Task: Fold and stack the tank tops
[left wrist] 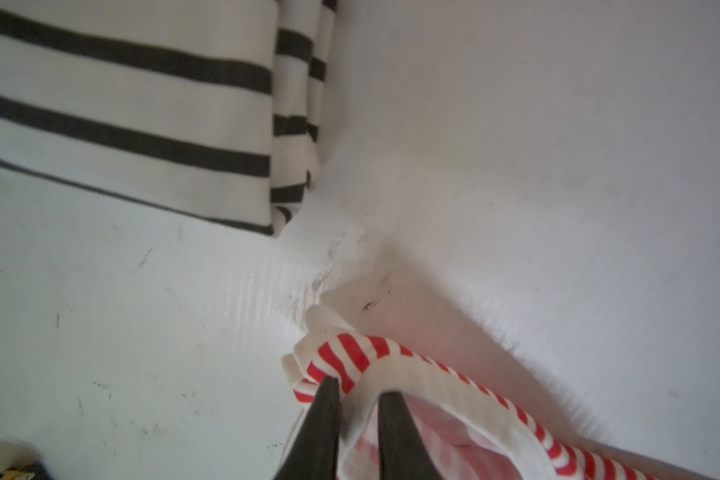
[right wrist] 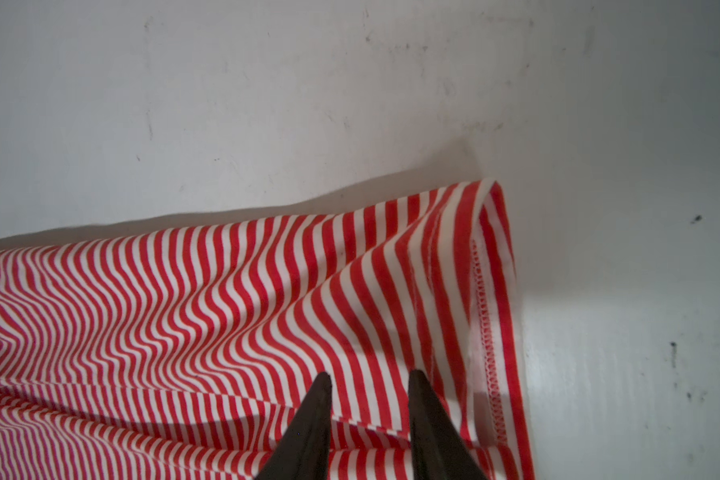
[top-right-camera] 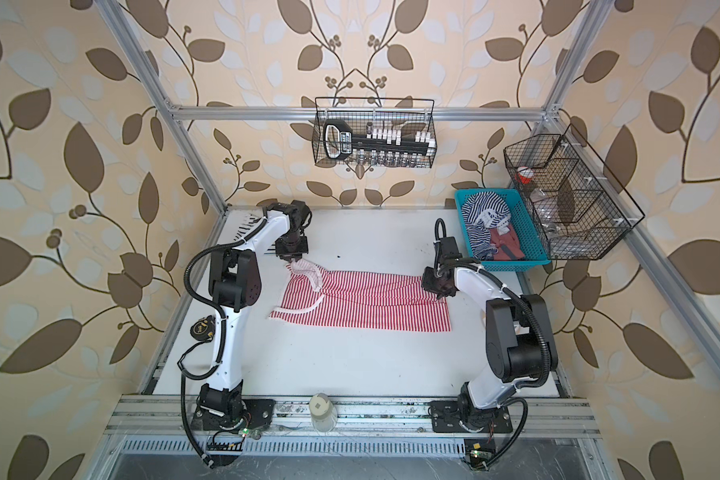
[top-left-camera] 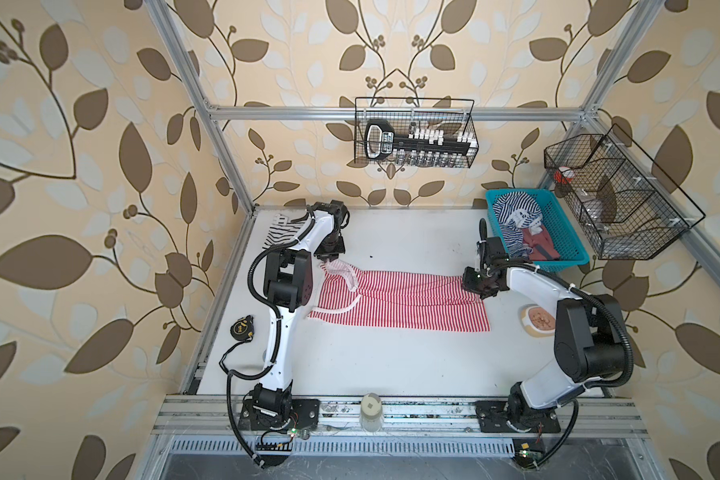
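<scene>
While the red-striped tank top point(top-left-camera: 404, 301) is lying spread lengthwise across the middle of the white surface point(top-left-camera: 391, 365), both arms are working at its far edge in both top views. The left hand point(left wrist: 356, 384) is pinching the top's white-trimmed shoulder strap, with the dark fingers point(left wrist: 327, 419) closing on the bunched trim, which is lifting slightly off the surface in the left wrist view. At the opposite end, the right hand point(right wrist: 368, 380) is sitting over the hem corner, its fingers point(right wrist: 427, 415) standing a little apart with a raised fold of red-striped fabric running between them, but it is not yet gripping the cloth near the stitched hem. Between the two hands the fabric is rippling in shallow wrinkles, and the near edge is resting flat. Folded and lying at the far left corner of the surface, the black-striped tank top point(top-left-camera: 281, 232) is sitting partly hidden behind the left arm, well apart from the red one. Near the far right corner a teal basket point(top-left-camera: 558, 232) is holding more striped and reddish clothes. Just inside the left edge of the surface a tape measure point(top-left-camera: 242, 326) is lying, and a small round dish point(top-left-camera: 537, 320) is resting on the surface by the right arm.
</scene>
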Motion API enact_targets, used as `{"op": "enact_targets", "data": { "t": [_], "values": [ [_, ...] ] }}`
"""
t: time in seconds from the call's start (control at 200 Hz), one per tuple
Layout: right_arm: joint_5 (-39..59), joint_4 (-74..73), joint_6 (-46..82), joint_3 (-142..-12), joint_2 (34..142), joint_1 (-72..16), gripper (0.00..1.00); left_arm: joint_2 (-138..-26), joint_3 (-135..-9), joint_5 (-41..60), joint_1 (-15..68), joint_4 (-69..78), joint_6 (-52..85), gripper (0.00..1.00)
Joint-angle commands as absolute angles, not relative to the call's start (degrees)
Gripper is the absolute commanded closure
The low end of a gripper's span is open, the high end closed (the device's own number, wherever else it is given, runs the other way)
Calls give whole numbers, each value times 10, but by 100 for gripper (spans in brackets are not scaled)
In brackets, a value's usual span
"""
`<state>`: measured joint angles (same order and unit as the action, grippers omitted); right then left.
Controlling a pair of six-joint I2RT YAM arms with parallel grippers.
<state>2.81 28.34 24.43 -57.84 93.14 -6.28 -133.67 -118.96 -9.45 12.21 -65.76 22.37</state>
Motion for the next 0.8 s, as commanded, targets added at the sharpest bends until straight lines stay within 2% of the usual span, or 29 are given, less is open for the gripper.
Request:
{"op": "enact_targets", "data": {
  "t": [0.0,0.12,0.205,0.265,0.37,0.68,0.795],
  "values": [
    [33,279,247,-578,947,-67,68,-1286,-1179,-126,113,-667,229,85],
    [33,272,246,-570,958,-68,68,-1273,-1133,-134,110,-663,232,85],
    [33,272,245,-568,973,-68,69,-1262,-1107,-135,110,-656,232,82],
    [33,271,246,-567,985,-67,70,-1253,-1086,-137,109,-648,231,75],
    [26,273,250,-564,1002,-67,72,-1248,-1060,-144,104,-644,230,74],
    [-1,301,262,-559,999,-62,74,-1249,-1050,-152,71,-646,231,72],
    [8,306,256,-565,978,-59,74,-1244,-1057,-133,71,-651,231,67]
  ]
}}
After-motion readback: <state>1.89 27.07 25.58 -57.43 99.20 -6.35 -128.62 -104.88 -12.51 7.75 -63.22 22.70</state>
